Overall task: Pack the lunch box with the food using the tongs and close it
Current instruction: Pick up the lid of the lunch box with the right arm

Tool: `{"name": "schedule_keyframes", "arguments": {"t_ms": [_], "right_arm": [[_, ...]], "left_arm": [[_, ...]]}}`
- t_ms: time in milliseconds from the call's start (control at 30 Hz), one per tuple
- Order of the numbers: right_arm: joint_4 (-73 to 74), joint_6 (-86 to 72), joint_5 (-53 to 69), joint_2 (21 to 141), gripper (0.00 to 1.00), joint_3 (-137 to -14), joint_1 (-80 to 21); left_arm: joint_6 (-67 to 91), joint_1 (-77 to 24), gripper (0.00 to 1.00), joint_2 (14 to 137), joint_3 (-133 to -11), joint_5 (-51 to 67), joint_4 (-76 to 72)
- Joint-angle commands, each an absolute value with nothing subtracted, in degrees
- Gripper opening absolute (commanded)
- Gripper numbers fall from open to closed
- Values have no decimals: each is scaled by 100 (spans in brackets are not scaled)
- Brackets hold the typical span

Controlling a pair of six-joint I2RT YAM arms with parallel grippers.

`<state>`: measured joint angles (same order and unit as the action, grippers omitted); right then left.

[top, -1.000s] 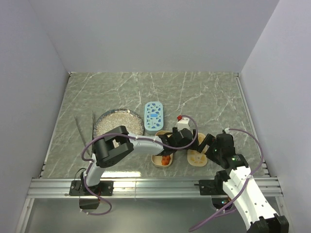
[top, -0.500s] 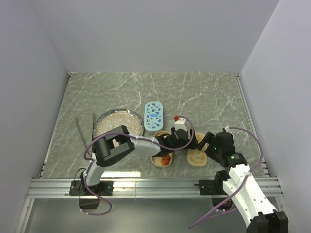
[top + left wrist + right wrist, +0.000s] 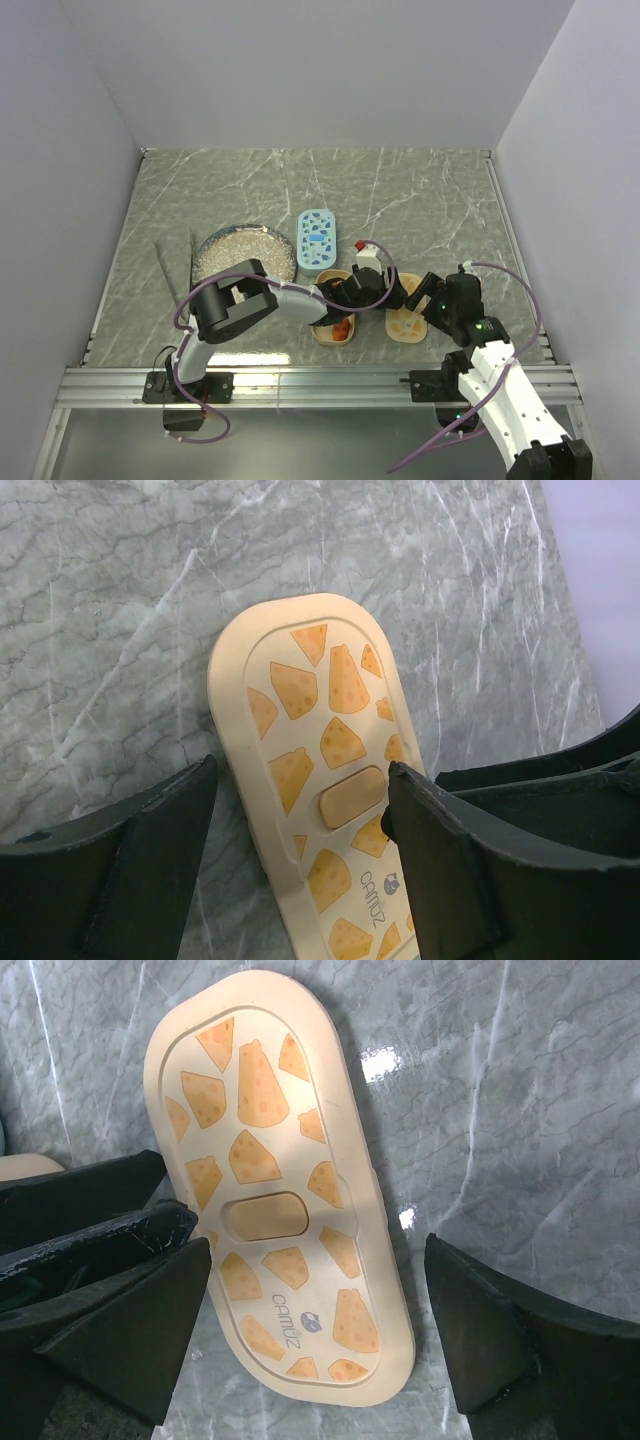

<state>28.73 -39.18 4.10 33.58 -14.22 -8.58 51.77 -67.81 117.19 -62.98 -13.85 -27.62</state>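
Observation:
The cream lunch box lid [image 3: 320, 770] with a cheese pattern lies flat on the marble. My left gripper [image 3: 300, 780] is open and straddles the lid; its left finger [image 3: 150, 860] is apart from the lid's edge. My right gripper [image 3: 318, 1260] is open over the same lid [image 3: 270, 1190] from the other side, touching nothing. In the top view both grippers, left [image 3: 385, 295] and right [image 3: 425, 297], meet over the lid [image 3: 405, 324]. The open lunch box tub [image 3: 325, 336] beside it holds orange and red food [image 3: 343, 326]. The tongs [image 3: 165, 268] lie far left.
A round silvery speckled plate [image 3: 245, 250] sits left of centre. A pale blue patterned oval lid [image 3: 318, 240] lies behind the tub. The left arm stretches across the tub. The table's metal rail [image 3: 320, 380] runs along the near edge.
The left gripper has turned a little over the cheese lid, and its jaws have narrowed slightly. The right gripper has edged closer to the lid.

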Motion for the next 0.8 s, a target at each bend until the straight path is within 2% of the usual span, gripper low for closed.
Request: {"name": "schedule_keyframes", "arguments": {"t_ms": [0,533,767], "right_arm": [[1213,-4360,1248,3524,99,-1257,-914],[800,-3999,1556,4148,99,-1274,-914],[422,-3771,2293,4307,96,-1222,-905]], "left_arm": [[5186,-7646,77,11813,-6486,1327,-3129],[4878,-7954,77,11944,-7049,1511,-3146],[4685,-8068,77,11830,-7233,1450,-3067]]}}
